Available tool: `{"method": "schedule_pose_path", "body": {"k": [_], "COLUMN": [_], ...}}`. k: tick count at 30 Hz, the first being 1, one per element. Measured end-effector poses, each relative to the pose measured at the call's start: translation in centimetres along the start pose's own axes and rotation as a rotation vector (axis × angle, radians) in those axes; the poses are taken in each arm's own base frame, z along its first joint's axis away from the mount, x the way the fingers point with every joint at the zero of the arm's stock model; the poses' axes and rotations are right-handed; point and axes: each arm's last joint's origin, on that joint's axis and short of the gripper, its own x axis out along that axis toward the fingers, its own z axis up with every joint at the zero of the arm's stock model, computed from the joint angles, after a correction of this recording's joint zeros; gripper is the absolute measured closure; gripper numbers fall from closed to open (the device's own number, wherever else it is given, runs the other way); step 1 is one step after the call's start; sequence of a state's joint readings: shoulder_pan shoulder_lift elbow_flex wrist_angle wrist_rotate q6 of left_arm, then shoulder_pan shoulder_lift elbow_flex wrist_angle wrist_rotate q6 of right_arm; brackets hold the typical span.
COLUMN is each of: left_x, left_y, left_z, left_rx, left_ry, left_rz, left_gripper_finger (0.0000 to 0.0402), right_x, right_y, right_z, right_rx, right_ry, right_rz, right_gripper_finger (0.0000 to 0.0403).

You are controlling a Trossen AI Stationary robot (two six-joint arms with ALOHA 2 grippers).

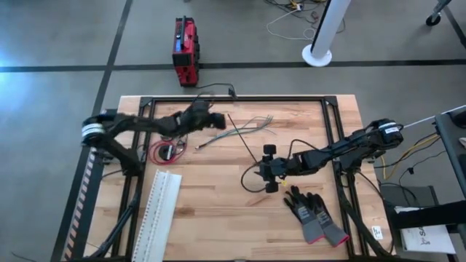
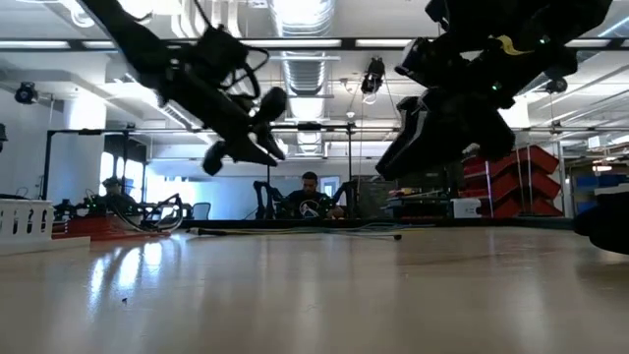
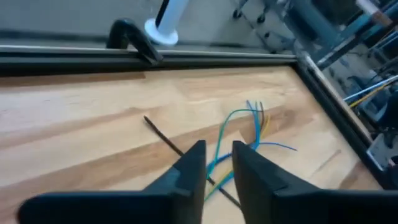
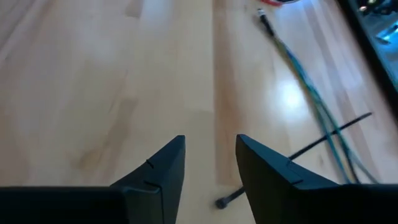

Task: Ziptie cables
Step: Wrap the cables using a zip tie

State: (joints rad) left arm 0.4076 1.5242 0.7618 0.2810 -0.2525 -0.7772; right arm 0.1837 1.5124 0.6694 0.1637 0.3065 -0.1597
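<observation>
We find the left hand raised over the far part of the surface, fingers parted by a narrow gap and gripping nothing. The right hand hangs near the middle, fingers spread wider, also empty. The cables lie loose on the surface between both hands, with the red-and-black coil beside the left arm.

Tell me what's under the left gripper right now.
Under the left gripper, raised and open: bare table, a thin black tie and the coloured wires. The fingers hide what's directly beneath.
</observation>
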Motion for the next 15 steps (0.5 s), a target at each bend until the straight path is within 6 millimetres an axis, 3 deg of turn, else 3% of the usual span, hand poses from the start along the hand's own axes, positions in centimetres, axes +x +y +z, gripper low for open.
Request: {"method": "schedule_pose_path", "body": {"k": [8,15], "left_x": [6.5,9.4], "left_y": [0.9,1.2], "left_z": [0.8,1.1], "left_rx": [-0.113,-0.088], "left_ry": [0.163,0.214], "left_rz": [0.012,0.160], "left_gripper_finger": [0.0226,0.0209], "right_x": [-0.6,-0.8], "right_y": [2.0,2.7], "right_z": [-0.4,-0.3], "right_rx": [-0.013,-0.006], "right_ry": [0.025,0.018], "right_rz": [0.046,0.063], "right_gripper_finger": [0.0252,0.0249]}}
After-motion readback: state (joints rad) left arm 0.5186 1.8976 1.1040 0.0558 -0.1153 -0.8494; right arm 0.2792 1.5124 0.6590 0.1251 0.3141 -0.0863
